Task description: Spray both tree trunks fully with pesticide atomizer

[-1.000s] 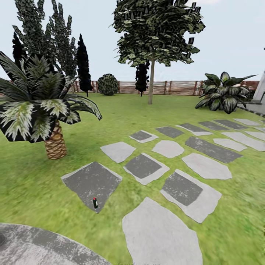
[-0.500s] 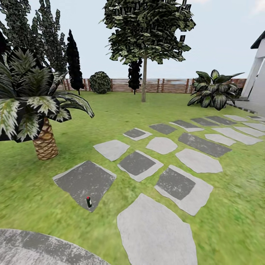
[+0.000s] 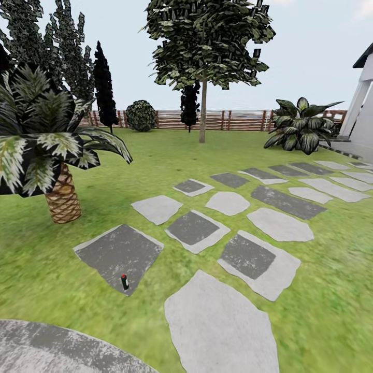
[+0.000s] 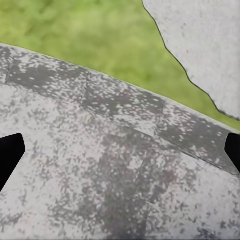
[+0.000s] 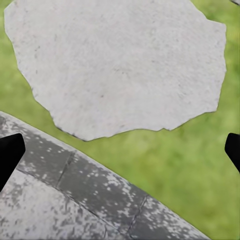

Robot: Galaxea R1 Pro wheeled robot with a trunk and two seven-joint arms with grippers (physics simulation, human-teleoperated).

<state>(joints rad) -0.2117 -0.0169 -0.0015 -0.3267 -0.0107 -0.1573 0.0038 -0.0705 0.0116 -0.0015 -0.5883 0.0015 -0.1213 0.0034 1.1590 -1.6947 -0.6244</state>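
Observation:
The pesticide atomizer (image 3: 124, 282), a tiny dark bottle with a red top, stands upright near the front corner of a dark grey stone slab (image 3: 118, 253) set in the grass, ahead and to the left in the head view. A tall tree with ragged dark foliage rises on a bare trunk (image 3: 202, 111) at the far end of the lawn. My left gripper (image 4: 120, 152) hangs open over the speckled round patio (image 4: 100, 190), its black fingertips (image 4: 10, 155) wide apart. My right gripper (image 5: 120, 152) is open too, above the grass between a pale slab (image 5: 120, 65) and the patio rim (image 5: 75, 190).
A short palm with a scaly brown trunk (image 3: 63, 199) stands left of the slabs. Several grey slabs (image 3: 259, 259) run off to the right toward a white building wall (image 3: 363, 106). A slatted brown fence (image 3: 238, 120), a round bush (image 3: 140, 115), a slim cypress (image 3: 103, 88) and a broad-leaved plant (image 3: 301, 129) line the back.
The whole head picture slid left and slightly up a second ago as the camera moved, then settled. The atomizer stands where it was on its slab.

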